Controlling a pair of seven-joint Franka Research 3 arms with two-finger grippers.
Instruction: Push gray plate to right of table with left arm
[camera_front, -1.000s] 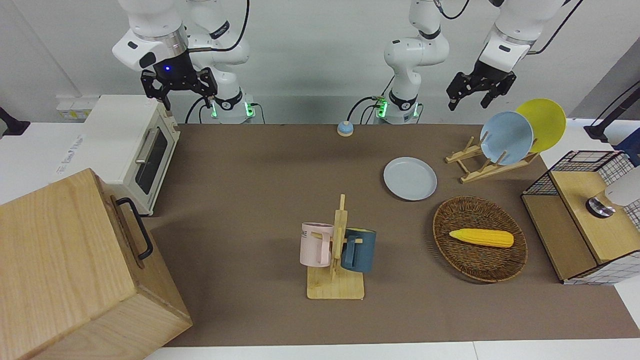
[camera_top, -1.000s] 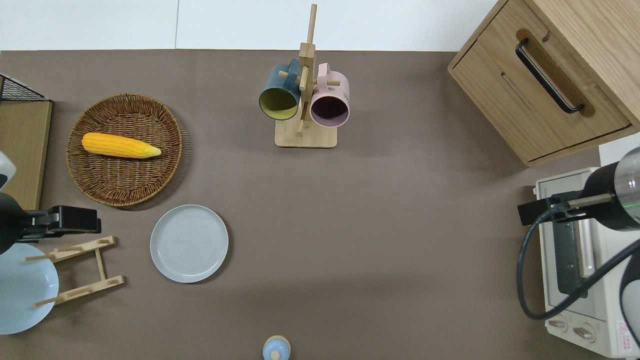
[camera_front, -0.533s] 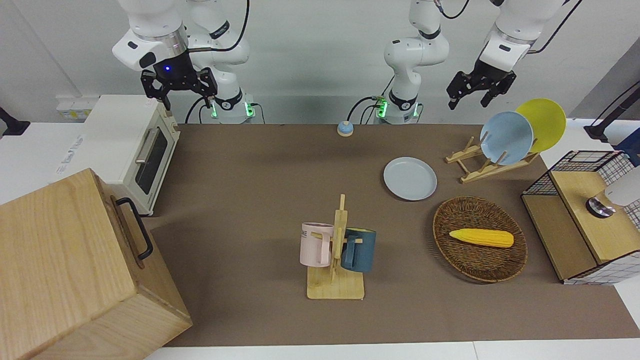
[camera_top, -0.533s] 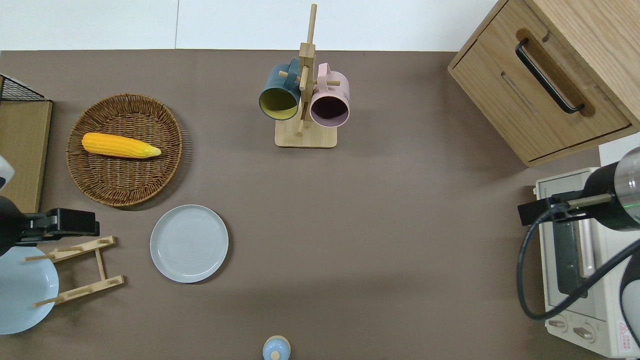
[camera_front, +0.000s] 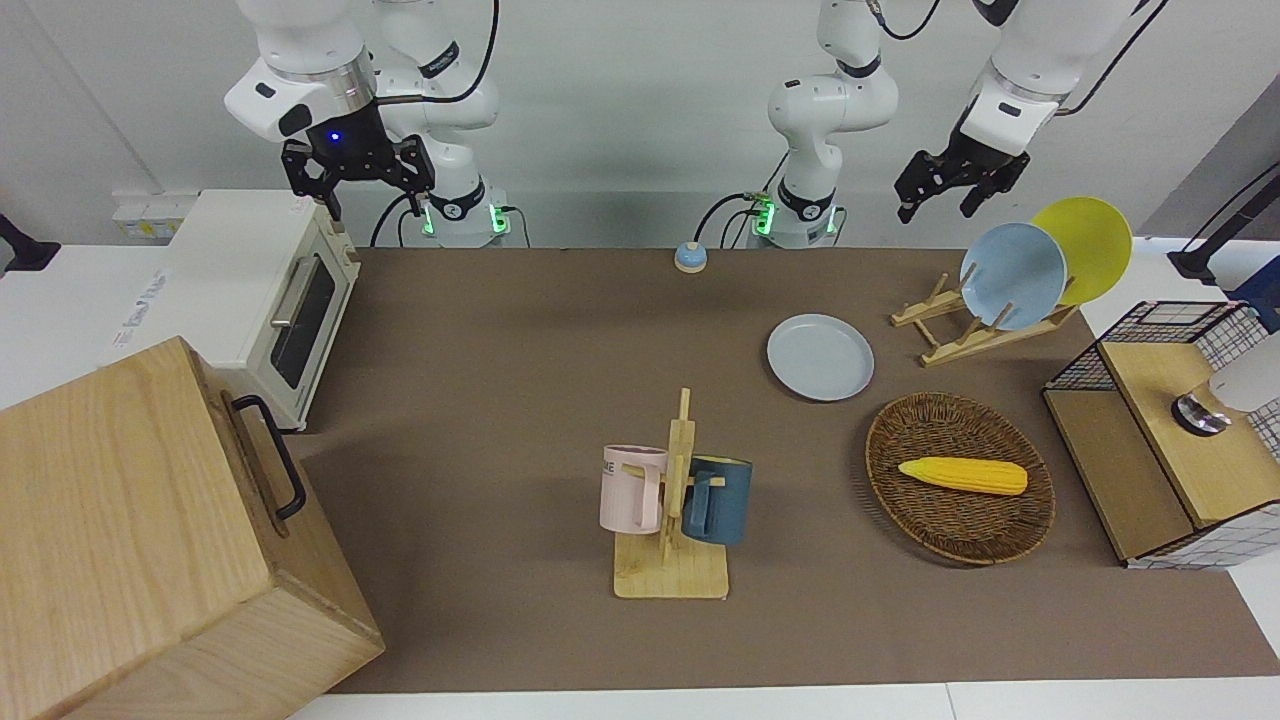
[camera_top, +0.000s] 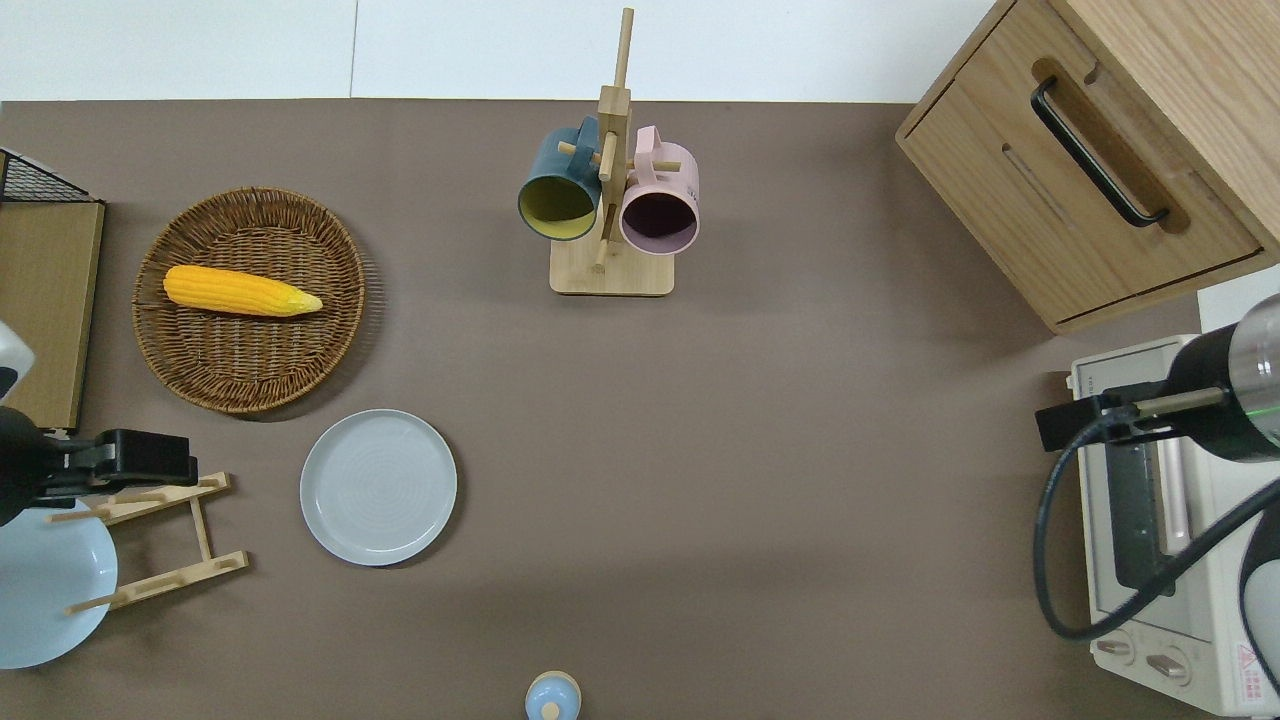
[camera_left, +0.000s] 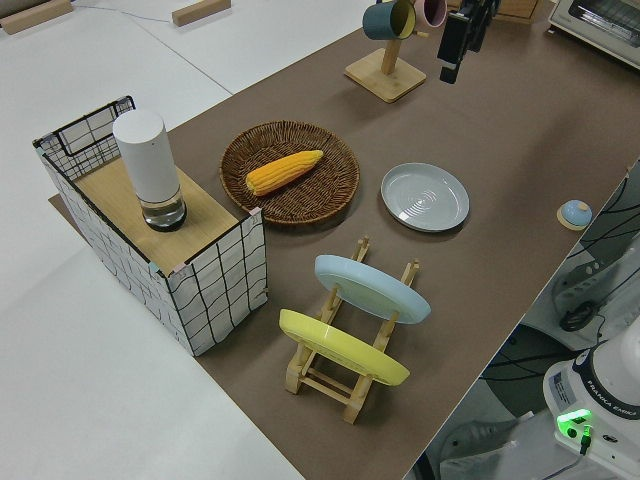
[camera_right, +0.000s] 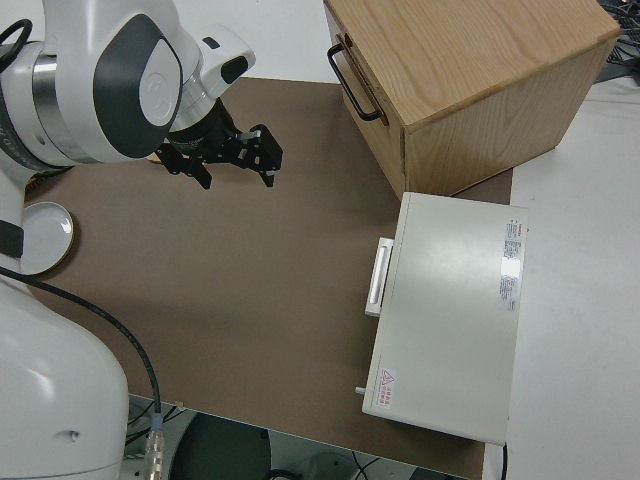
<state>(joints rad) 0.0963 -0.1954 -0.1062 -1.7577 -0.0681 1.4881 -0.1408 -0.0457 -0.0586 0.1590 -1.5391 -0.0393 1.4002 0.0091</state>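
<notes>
The gray plate (camera_top: 378, 487) is lying flat on the table (camera_top: 760, 480), between the wicker basket (camera_top: 250, 300) and the wooden plate rack (camera_top: 160, 540), nearer to me than the basket. My left gripper (camera_front: 945, 187) is hanging in the air with fingers apart, holding nothing, over the rack's end toward the basket and well apart from the plate. My right arm is sitting parked.

"FRANKA EMIKA" is printed on the robot base (camera_left: 606, 392).
</notes>
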